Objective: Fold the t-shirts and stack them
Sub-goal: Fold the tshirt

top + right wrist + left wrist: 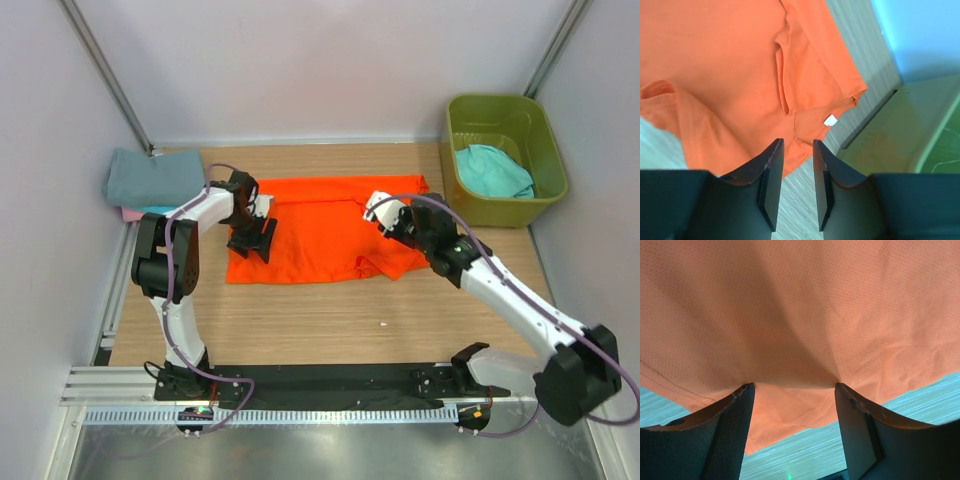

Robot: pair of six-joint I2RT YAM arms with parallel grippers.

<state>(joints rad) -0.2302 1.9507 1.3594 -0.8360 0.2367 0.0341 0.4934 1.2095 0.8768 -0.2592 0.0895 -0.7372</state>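
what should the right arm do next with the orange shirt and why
Probably lower the right gripper onto the shirt edge near the label and pinch it. Its jaws stand slightly apart with nothing between them, above that edge, while the left gripper rests open on the cloth.

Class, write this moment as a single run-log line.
task: folding orange t-shirt; left gripper: open, tips on shirt's left side; right gripper: open, near collar; grey-blue t-shirt: folded, far left; teal t-shirt: in green tub
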